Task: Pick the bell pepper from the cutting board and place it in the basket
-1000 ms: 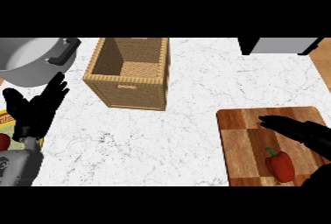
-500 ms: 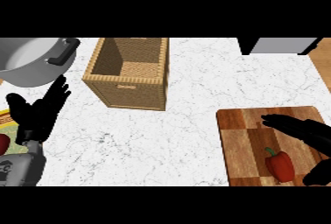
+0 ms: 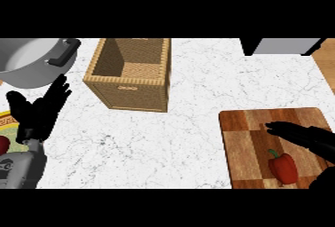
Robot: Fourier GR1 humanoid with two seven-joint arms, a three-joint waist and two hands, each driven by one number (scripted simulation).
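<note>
Head view: right robot hand (image 3: 307, 137), fingers extended and holding nothing, is hovering above bell pepper (image 3: 284, 167) lying on cutting board (image 3: 245, 146); lowering squarely is advisable before curling fingers

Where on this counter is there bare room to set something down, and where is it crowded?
Bare marble lies between the basket and the cutting board, and below the basket. Crowded: far left, by the pot and left robot hand; the board holds the bell pepper and right robot hand.

Bell pepper (image 3: 284, 167) on cutting board (image 3: 248, 150); basket (image 3: 131, 75) far left.
</note>
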